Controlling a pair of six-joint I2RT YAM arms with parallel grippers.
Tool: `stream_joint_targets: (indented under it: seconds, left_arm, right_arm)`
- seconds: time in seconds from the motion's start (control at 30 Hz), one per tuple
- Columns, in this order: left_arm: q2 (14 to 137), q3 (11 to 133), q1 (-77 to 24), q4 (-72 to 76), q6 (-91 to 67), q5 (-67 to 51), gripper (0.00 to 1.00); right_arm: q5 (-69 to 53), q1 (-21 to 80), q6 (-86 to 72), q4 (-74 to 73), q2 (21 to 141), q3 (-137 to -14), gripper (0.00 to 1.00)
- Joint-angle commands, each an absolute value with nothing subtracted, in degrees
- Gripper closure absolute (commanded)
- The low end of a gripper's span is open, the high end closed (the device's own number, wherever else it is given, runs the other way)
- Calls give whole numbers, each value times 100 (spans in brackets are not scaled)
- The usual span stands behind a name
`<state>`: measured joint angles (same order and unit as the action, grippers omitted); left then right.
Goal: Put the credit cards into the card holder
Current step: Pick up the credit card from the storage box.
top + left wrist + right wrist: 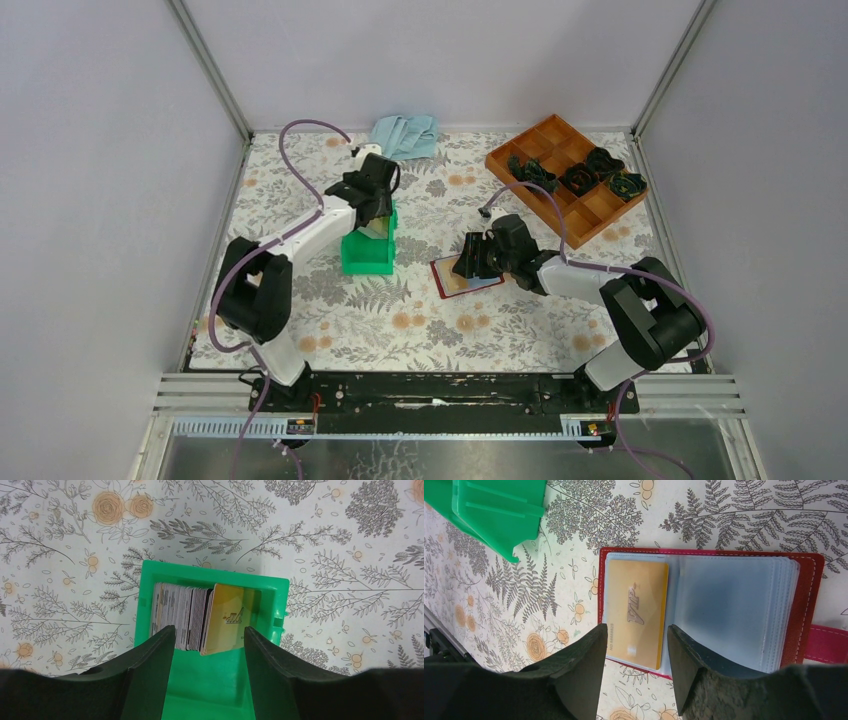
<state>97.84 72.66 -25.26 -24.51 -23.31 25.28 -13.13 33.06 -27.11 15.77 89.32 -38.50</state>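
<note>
Counter (pixel 330 320) from above: the green bin (pixel 362 258) sits left of its middle with the left pincer (pixel 372 208) hanging right over it. The card holder (pixel 466 278) lies open just right of the middle, and the right pincer (pixel 472 255) sits low over it. The left arm is plainly the nearer one to the bin, the right arm to the holder.

Left wrist now: the credit cards (pixel 180 615) stand on edge in a pack inside the bin. A leaning card (pixel 227 617), gold, tips off the pack's end. The jaws are spread wide with nothing in them, and the pack lies straight below the gap. The cards' edges run the same way the jaws point, so the closing line crosses their faces. I'd judge that right for a pinch, provided one jaw drops on either side of the leaning card alone.

Right wrist: a gold card (pixel 636 605) lies on the holder's page nearest the bin. Its long axis points away from the wrist, and its near end sits between the jaws. They flank its two long edges. Gripping or just clear of it, I can't tell.
</note>
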Motion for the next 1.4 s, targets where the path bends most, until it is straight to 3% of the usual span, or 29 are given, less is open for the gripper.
stream_joint_targets:
  seconds: [0.0, 0.5, 1.03, 1.37]
  left_arm:
    - [9970, 7373, -2462, -2496, -2161, 2394, 40]
    - [10273, 7409, -2461, -2514, -2102, 2485, 43]
    - [10358, 7422, -2463, -2514, -2030, 2657, 56]
    - [10248, 7417, -2461, -2522, -1953, 2865, 59]
  right_arm:
    - [-1356, 3340, -2610, 1787, 8953, -4035, 45]
    - [-1380, 3283, -2592, 1819, 8863, -3964, 45]
    - [-1423, 3184, -2584, 1880, 8818, -3854, 45]
    - [-1458, 3147, -2609, 1943, 8819, -3775, 45]
